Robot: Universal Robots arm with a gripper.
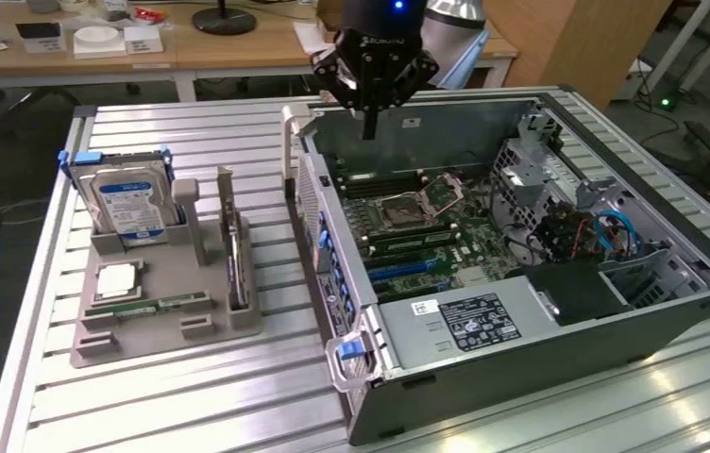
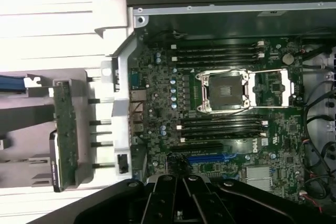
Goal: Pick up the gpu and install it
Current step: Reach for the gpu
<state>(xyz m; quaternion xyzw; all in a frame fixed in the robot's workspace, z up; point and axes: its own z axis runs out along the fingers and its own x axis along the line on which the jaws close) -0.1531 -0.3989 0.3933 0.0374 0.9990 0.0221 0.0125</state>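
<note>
The pincer (image 1: pixel 366 130) is hanging over the far side of the open case (image 1: pixel 544 311). Its fingers are pressing together and are gripping nothing. In the wrist view the pincer (image 2: pixel 178 184) is pointing down over the motherboard (image 2: pixel 157 93), where the CPU socket (image 2: pixel 226 90) is lying open between rows of memory slots.

The gpu (image 1: pixel 237 266) is standing on its long edge in a slot of the grey holder (image 1: pixel 154 335). The holder is sitting on the slatted counter (image 1: pixel 204 401) to the exterior view's left of the case. The gpu is resting well apart from the pincer, untouched. From the wrist view its thin green edge (image 2: pixel 65 135) is showing just beside the case's outer wall.

A hard drive (image 1: pixel 128 203) is standing upright in the same holder, further to the exterior view's left, so the gpu is sitting between it and the case.
</note>
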